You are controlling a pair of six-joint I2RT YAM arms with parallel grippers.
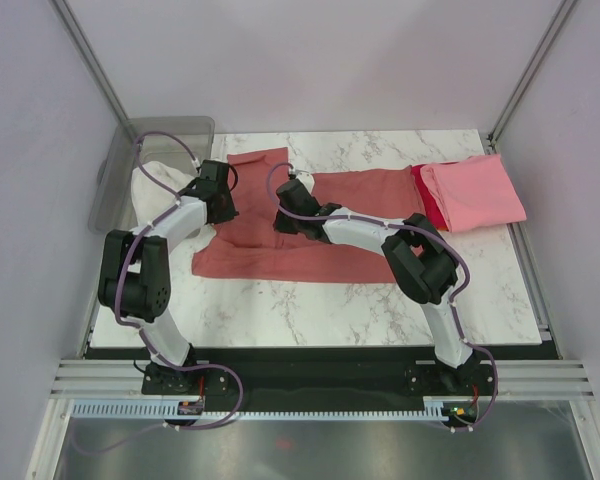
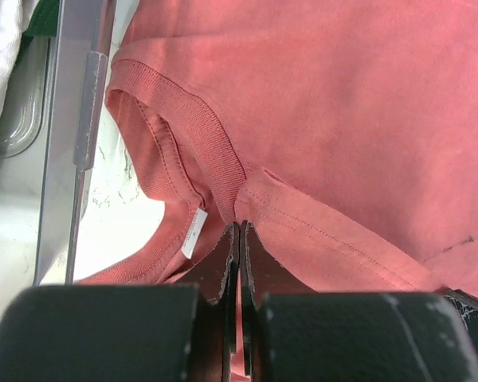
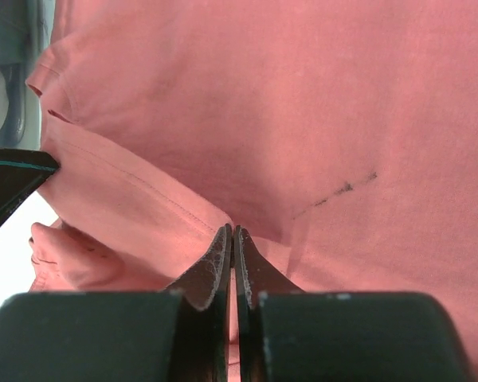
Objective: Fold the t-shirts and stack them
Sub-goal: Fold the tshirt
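Looking down in the top external view: the salmon-red t-shirt point(image 1: 330, 225) lies spread over the middle of the marble table point(image 1: 310, 305), long side running left to right. The left gripper point(image 1: 223, 212) and right gripper point(image 1: 283, 215) both bear down on its left part, near each other but apart. At the far right, the light pink t-shirt point(image 1: 475, 192) lies folded on the bright red t-shirt point(image 1: 427, 205), of which only a left strip shows. That strip meets the right end of the salmon-red shirt; touching or overlapping, cannot tell. A clear bin point(image 1: 155, 140) with a white cloth point(image 1: 158, 180) at its near side sits at the table's far left corner, close beside the left arm. Bare marble lies open along the near edge and in a far strip. Walls close in on the left and right.

Left wrist view: jaws pressed together, pinching a fold of the salmon-red t-shirt just by the ribbed collar point(image 2: 199, 135). A white label point(image 2: 193, 233) sits inside the neck. The bin wall stands just to the left.

Right wrist view: jaws narrow, tips together on a raised fold of the same shirt. A dark streak point(image 3: 338, 189) marks the cloth to the right. A black part point(image 3: 8, 179) enters at the left edge; cannot tell what it is.
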